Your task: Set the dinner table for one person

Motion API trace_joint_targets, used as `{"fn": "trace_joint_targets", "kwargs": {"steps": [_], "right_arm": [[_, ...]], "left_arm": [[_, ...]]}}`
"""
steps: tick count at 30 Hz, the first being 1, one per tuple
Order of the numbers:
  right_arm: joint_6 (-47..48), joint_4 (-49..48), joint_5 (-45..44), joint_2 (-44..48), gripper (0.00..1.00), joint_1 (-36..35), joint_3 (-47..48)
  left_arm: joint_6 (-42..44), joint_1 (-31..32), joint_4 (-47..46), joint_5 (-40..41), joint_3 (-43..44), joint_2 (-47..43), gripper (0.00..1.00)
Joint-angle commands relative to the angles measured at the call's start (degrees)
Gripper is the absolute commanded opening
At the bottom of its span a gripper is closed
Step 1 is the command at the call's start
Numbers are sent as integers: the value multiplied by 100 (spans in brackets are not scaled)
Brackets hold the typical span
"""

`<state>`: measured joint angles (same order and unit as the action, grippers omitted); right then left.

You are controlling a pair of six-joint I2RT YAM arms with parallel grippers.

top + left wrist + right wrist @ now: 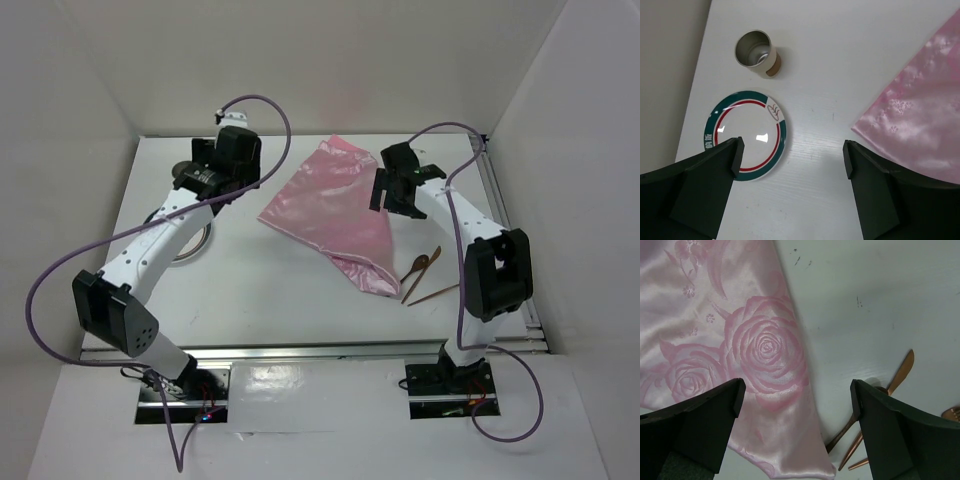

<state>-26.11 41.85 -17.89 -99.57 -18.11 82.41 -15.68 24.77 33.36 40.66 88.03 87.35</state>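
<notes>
Left pincer [791,150] and right pincer [796,389] both hang spread. Pink cloth [330,205] lies central on the bench [270,300], with open surface toward 7 o'clock.

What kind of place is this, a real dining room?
Most likely a robotics test cell, not a dining room: a white table with metal rails, boxed in by plain white walls, two robot arms bolted at its near edge. The plate and cup look like props.
</notes>
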Motion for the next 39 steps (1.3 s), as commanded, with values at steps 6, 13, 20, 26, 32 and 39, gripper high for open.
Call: {"fn": "trace_joint_targets", "kwargs": {"steps": [6, 13, 20, 26, 32, 39], "right_arm": [[167, -590, 452, 684, 100, 27, -409], [334, -853, 857, 1273, 100, 27, -1121], [282, -1108, 1358, 1678, 100, 27, -1702], [405, -1056, 1288, 1730, 100, 27, -1641], [405, -1003, 1235, 1836, 93, 27, -1755], [343, -767, 1121, 2134, 85, 27, -1939]], "left_arm": [[-338, -17, 601, -1183, 453, 318, 100], [-1146, -17, 549, -2956, 269, 590, 100], [-2263, -17, 416, -3883, -31, 1591, 96], [-2861, -473, -22, -3881, -488, 1793, 89], [-3072, -939, -234, -4119, -358, 2381, 85], [-3020, -1001, -15, -4172, 460, 3270, 83]]}}
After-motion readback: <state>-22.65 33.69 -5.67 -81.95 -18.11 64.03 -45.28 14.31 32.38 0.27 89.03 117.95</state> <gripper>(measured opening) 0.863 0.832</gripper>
